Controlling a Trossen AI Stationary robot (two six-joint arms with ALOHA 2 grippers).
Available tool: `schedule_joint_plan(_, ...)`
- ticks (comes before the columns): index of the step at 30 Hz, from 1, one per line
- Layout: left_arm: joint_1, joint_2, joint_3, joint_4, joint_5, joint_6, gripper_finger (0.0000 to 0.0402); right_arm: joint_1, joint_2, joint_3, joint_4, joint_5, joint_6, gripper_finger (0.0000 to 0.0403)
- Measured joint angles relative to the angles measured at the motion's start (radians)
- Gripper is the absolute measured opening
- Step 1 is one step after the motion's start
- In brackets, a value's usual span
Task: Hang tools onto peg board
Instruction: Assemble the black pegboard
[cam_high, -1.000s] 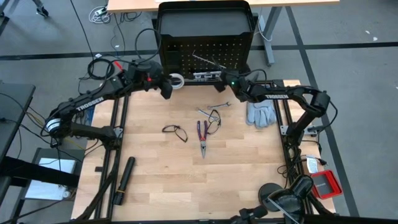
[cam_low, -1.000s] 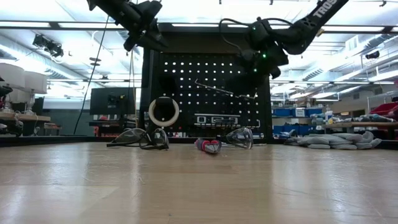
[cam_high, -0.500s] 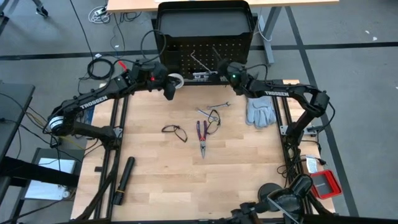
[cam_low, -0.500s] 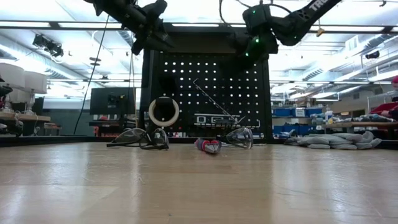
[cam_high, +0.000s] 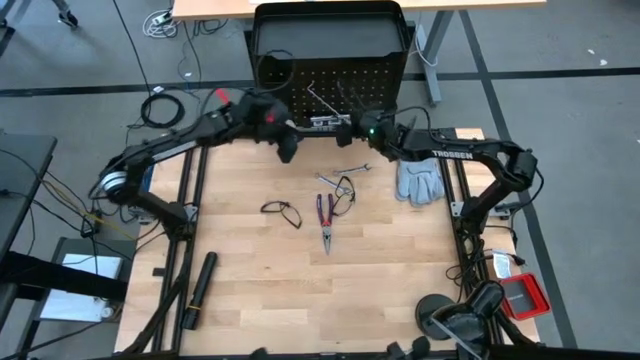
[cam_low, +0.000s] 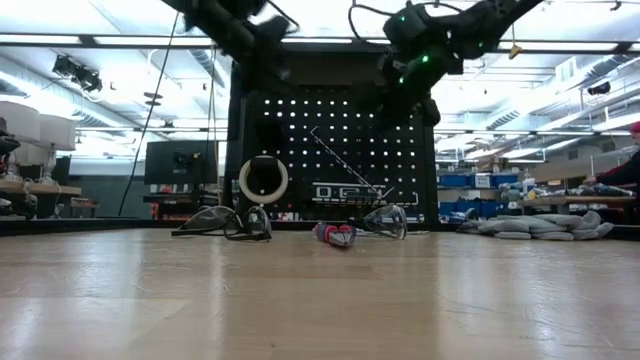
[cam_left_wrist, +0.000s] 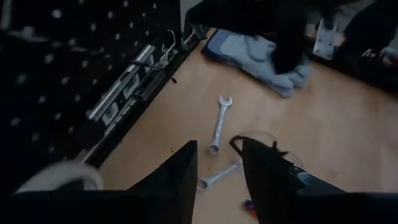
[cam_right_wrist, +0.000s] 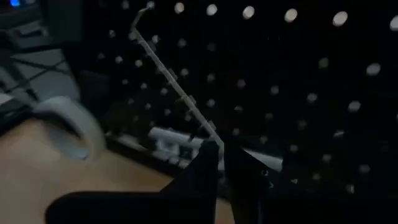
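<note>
Both arms up at the big upright black perforated metal peg board (cam_high: 330, 75), far table edge. Right gripper (cam_right_wrist: 219, 163) fingers nearly together, at the foot of a thin silver angled rod (cam_right_wrist: 171, 81) leaning on the board. Left gripper (cam_left_wrist: 217, 165) fingers parted, empty. Red-and-blue-handled pliers (cam_high: 325, 215), black-framed glasses (cam_high: 282, 211) lie mid-table.

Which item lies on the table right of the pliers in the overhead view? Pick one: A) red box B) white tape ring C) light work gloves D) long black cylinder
C: the light work gloves lie on the table's right side, to the right of the pliers.
</note>
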Motion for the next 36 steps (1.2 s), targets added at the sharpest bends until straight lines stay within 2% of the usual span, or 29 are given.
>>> schedule_joint_plan(4, 0.000, 0.132, 0.114, -0.007, 0.033, 0.007, 0.0131, 0.011, -0.086, 0.022, -0.037, 0.001, 0.041, 0.0013)
schedule_joint_plan(9, 0.006, 0.316, 0.245, 0.031, 0.176, -0.181, 0.0131, 0.016, -0.196, 0.068, -0.272, 0.007, 0.104, 0.0013)
schedule_joint_plan(14, -0.021, 0.449, 0.277, 0.176, 0.175, -0.371, 0.0131, 0.027, -0.326, 0.136, -0.462, 0.089, 0.066, 0.0012)
schedule_joint_plan(16, -0.040, 0.476, 0.277, 0.238, 0.105, -0.418, 0.0131, 0.025, -0.368, 0.145, -0.477, 0.090, 0.025, 0.0006)
schedule_joint_plan(20, -0.079, 0.500, 0.268, 0.339, -0.118, -0.485, 0.0131, 0.005, -0.443, 0.149, -0.513, 0.090, 0.015, 0.0013)
schedule_joint_plan(26, -0.132, 0.535, 0.230, 0.470, -0.367, -0.665, 0.0131, -0.001, -0.490, 0.148, -0.565, 0.090, -0.048, 0.0028)
schedule_joint_plan(30, -0.174, 0.551, 0.157, 0.600, -0.502, -0.812, 0.0131, -0.001, -0.493, 0.146, -0.579, 0.066, -0.105, 0.0021)
schedule_joint_plan(33, -0.201, 0.552, 0.086, 0.742, -0.574, -0.854, 0.0131, -0.002, -0.496, 0.146, -0.577, 0.063, -0.116, 0.0013)
schedule_joint_plan(36, -0.230, 0.550, 0.024, 0.817, -0.720, -0.878, 0.0131, -0.007, -0.497, 0.146, -0.578, 0.052, -0.162, 0.0009)
